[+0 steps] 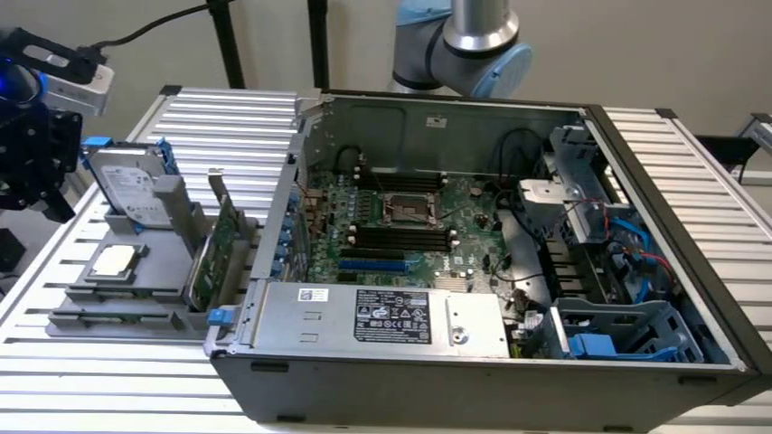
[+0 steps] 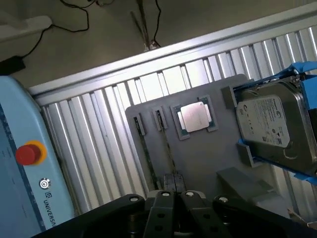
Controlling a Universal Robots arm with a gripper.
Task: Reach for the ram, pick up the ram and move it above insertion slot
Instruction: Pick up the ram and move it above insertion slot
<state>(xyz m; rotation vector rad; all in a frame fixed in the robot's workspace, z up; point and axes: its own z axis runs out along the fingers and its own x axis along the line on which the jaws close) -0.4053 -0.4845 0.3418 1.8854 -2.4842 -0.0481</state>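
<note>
"UNIVERSA" (cut off) on the pale blue panel point(image 2: 20, 148); hard drive label point(image 2: 270, 124) illegible.

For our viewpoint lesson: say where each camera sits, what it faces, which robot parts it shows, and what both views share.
Exterior view: off the arm, raised, looking down into the open computer case; shows an arm joint behind it and the gripper at the exterior view's left edge.
Wrist view: on the wrist, looking down past the gripper onto the grey tray.
Shared: the grey tray, its hard drive and processor.
</note>
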